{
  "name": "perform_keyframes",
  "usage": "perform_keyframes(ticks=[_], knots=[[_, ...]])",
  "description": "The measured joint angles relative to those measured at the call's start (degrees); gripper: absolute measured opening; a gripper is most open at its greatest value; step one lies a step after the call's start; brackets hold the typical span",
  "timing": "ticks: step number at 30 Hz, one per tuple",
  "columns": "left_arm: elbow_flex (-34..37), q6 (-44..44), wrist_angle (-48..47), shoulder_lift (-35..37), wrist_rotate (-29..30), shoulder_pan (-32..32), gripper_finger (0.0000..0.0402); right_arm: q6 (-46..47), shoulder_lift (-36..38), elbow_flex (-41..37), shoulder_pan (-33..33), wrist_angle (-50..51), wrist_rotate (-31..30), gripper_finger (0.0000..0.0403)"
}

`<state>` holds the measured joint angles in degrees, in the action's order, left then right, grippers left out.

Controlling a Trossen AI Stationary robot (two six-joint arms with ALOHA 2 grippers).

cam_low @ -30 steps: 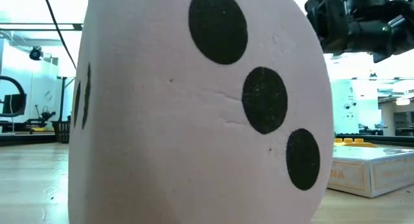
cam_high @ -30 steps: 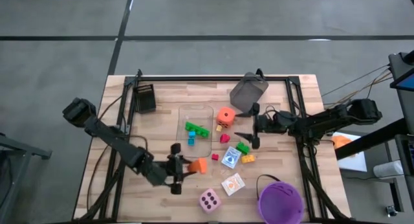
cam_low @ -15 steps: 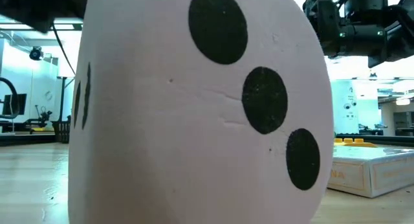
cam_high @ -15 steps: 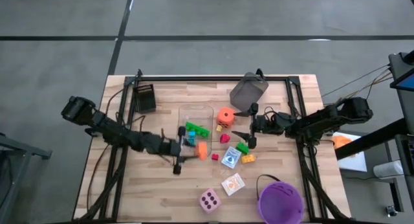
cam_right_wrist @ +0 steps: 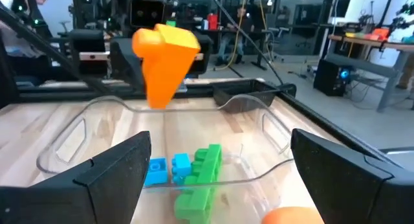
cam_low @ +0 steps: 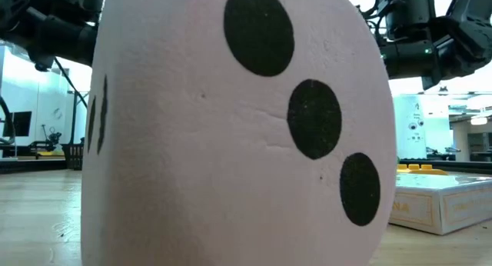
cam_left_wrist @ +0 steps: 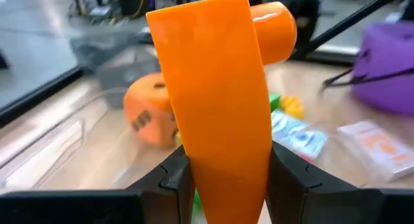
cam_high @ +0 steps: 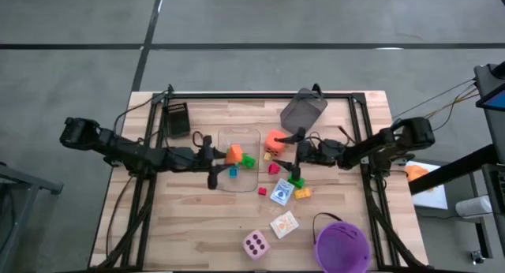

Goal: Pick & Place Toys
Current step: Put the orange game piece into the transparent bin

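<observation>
Your orange plastic peg block (cam_high: 233,154) hangs above the clear plastic tray (cam_high: 251,136), clamped in the left gripper (cam_high: 220,156). Inside the tray lie a green building brick (cam_high: 248,161) and a teal brick (cam_high: 233,172). Your right gripper (cam_high: 297,157) hovers wide open, empty, near the orange dotted die (cam_high: 275,140).

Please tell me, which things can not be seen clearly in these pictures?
- Low view: the pink dice fills the picture and hides most of the table.
- Left wrist view: the orange peg held by the left gripper covers the clear tray's middle.
- High view: pictures on white cards too small.
</observation>
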<state>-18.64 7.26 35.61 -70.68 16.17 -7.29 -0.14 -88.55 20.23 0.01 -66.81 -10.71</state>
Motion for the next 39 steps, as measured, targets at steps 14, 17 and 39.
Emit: perform_keyframes(ticks=[14,17,39], knots=[[-8.9,1.8,-23.8,-1.5,9.6,0.1,0.0133,0.4,6.3,2.8,0.4,17.7,0.0,0.0368],[-8.8,2.2,-23.9,-2.5,9.5,0.2,0.0133,1.3,8.4,2.7,0.5,21.5,0.0,0.0368],[-11.8,3.5,-23.6,-11.6,9.3,0.5,0.0303,3.0,10.0,2.7,0.7,25.6,-0.2,0.0368]])
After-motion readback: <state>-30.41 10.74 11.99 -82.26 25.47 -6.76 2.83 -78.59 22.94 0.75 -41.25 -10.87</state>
